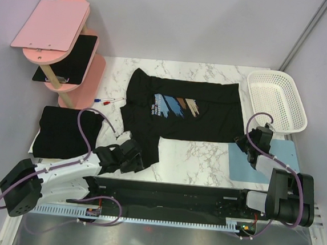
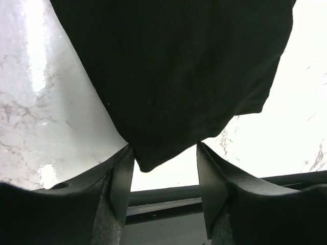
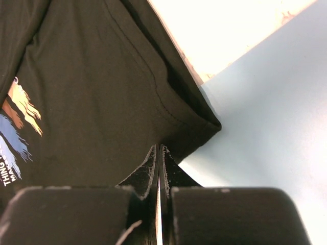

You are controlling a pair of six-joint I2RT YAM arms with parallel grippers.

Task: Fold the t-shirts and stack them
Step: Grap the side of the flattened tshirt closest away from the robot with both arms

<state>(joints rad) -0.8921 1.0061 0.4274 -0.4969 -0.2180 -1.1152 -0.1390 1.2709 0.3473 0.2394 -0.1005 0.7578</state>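
Note:
A black t-shirt (image 1: pixel 210 112) with a blue, white and tan chest print (image 1: pixel 176 105) lies spread flat mid-table. A second black t-shirt (image 1: pixel 65 130) lies folded at the left. My left gripper (image 1: pixel 133 157) is at the spread shirt's near-left corner; in the left wrist view its jaws stand open (image 2: pixel 164 153), with a corner of black fabric (image 2: pixel 148 158) reaching between them, not pinched. My right gripper (image 1: pixel 243 144) is shut at the shirt's near-right hem. Its tips (image 3: pixel 159 149) touch the black cloth (image 3: pixel 102 102); whether cloth is pinched does not show.
A light blue mat (image 1: pixel 274 161) lies under the right gripper. A white basket (image 1: pixel 277 101) stands at the back right. A pink tiered stand (image 1: pixel 51 29) holding a black board (image 1: pixel 72 57) is at the back left, with pens (image 1: pixel 108 101) beside it.

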